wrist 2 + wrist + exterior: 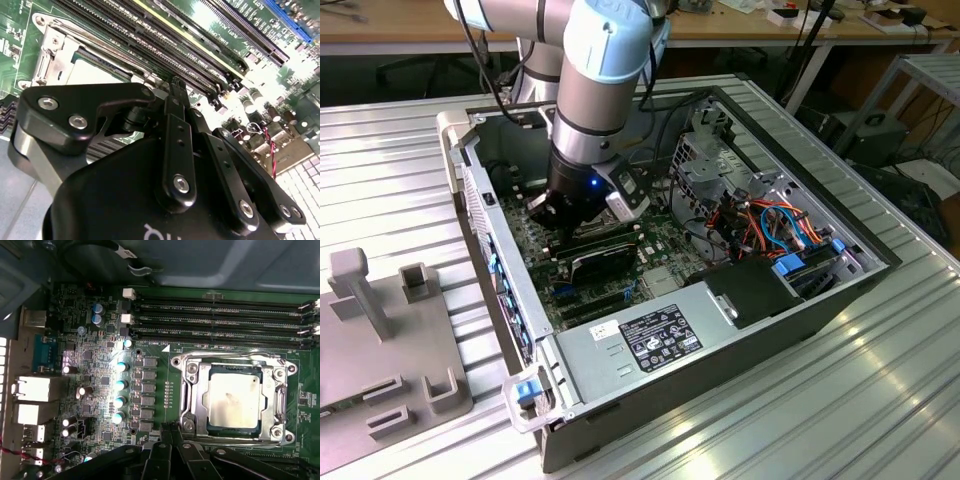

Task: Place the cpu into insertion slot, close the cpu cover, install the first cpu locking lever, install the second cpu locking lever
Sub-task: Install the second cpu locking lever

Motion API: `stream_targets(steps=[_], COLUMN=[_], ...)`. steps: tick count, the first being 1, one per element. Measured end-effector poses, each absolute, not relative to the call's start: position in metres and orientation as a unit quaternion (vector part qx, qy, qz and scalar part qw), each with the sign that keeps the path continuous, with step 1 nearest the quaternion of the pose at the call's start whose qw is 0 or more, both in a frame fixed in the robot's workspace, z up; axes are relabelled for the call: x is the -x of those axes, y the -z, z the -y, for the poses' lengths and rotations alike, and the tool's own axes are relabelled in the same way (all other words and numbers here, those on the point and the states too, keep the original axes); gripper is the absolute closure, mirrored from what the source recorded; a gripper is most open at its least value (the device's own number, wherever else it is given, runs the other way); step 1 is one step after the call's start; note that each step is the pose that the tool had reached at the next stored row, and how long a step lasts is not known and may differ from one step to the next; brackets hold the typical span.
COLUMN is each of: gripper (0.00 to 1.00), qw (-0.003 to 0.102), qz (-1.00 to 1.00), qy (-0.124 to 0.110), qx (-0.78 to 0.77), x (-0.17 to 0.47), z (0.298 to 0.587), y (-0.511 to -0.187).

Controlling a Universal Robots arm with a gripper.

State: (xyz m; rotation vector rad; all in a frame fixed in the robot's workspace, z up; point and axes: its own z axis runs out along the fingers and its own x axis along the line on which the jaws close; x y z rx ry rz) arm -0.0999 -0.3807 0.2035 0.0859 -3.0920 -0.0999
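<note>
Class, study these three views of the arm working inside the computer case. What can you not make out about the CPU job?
- Exterior view: the arm's wrist and gripper block the socket area.
- Second wrist view: the gripper body hides most of the cpu.
- First wrist view: the cpu sits under the cpu cover; whether the levers are latched is unclear.

The arm (595,95) is made of round grey metal tubes, and its joints are capped in light blue. A black cable is seen running beside it. A small blue light is lit near the wrist. The gripper (175,87) is black and shiny, built from flat bars. Round silver screws are set into the bars. A white mark is printed on its body.
</note>
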Motion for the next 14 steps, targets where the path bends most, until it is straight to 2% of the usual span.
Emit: stream_targets(steps=[14], gripper=[0.89], qw=[0.023], qz=[0.999], qy=[0.032], qx=[-0.028], x=[0.0971], z=[0.3783], y=[-0.2134])
